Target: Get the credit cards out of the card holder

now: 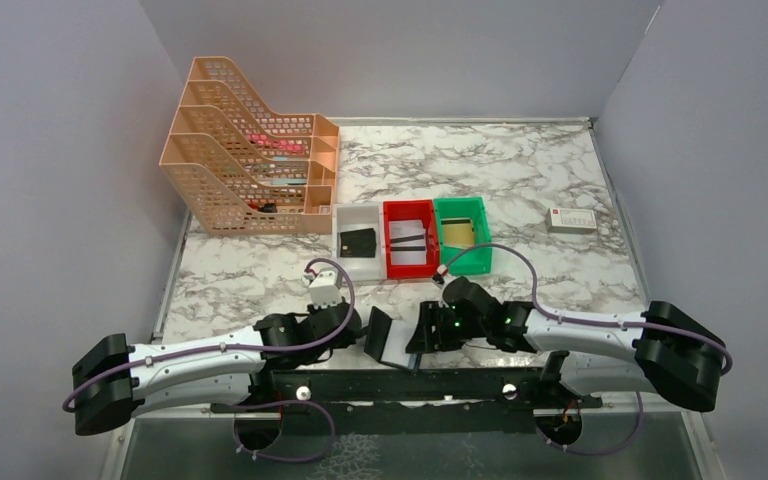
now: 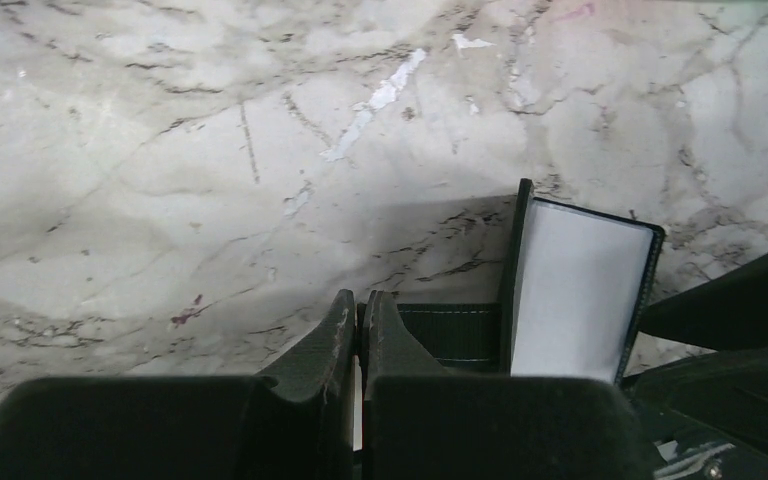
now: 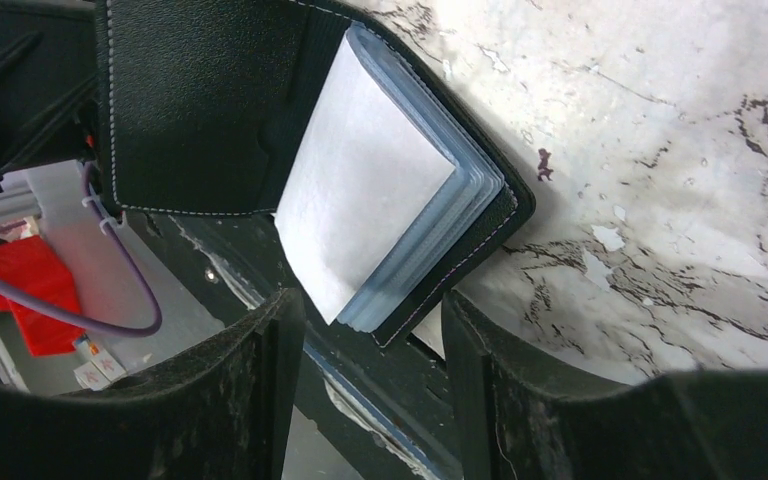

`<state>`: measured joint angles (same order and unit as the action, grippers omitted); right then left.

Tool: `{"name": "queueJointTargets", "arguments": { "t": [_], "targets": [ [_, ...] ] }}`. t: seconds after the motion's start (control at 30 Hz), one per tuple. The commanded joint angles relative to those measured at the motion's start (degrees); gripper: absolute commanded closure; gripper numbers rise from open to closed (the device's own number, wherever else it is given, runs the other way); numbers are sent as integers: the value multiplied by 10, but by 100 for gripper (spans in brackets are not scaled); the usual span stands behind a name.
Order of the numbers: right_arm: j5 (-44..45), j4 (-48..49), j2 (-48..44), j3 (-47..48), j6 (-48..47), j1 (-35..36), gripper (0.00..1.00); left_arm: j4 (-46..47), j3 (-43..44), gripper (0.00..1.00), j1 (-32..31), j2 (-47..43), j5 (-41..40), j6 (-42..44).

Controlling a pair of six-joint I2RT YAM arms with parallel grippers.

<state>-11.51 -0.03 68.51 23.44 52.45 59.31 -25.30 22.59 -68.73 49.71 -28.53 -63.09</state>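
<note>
The step in hand is the reach into the opened card holder (image 1: 381, 337), which is held tilted up over the marble surface (image 1: 560, 285) between the two arms, near their bases. The left end effector (image 2: 360, 322) has its fingers pressed together. As far as its wrist view lets one judge, it pinches the thin black cover flap and so holds the case spread open. The right end effector (image 3: 370, 305) has its jaws apart, straddling the lower corner of the stack of pale blue-grey sleeves with no firm hold on anything. One tan-gold credit card (image 1: 457, 232) lies in the green bin (image 1: 482, 264) farther back, so part of the job looks done. Whether any card sits in the sleeves cannot be told from these views. The next move probably calls for the right fingers to single out one card edge rather than the whole stack, close on it, and draw it out along its sleeve while the left grip steadies the cover.
</note>
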Motion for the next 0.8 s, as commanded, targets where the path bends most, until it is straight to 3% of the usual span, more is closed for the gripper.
{"name": "queueJointTargets", "arguments": {
  "t": [0.0,0.2,0.43,0.53,0.63,0.77],
  "targets": [
    [1,-2,4,28,-4,3,44,-58,-1,100,0,-9,-36,-41],
    [-20,-13,-13,69,-64,3,45,-56,0,100,0,-10,-36,-36],
    [89,-93,-47,118,-198,4,32,-55,7,100,0,-43,-33,-9],
    [73,-93,-47,125,-232,4,30,-56,2,100,0,-64,-31,-11],
    [-11,-60,-27,127,-219,3,32,-56,-6,100,0,-74,-30,-18],
    [-65,14,7,85,-112,4,34,-56,-4,100,0,-63,-26,-18]
  ]
}}
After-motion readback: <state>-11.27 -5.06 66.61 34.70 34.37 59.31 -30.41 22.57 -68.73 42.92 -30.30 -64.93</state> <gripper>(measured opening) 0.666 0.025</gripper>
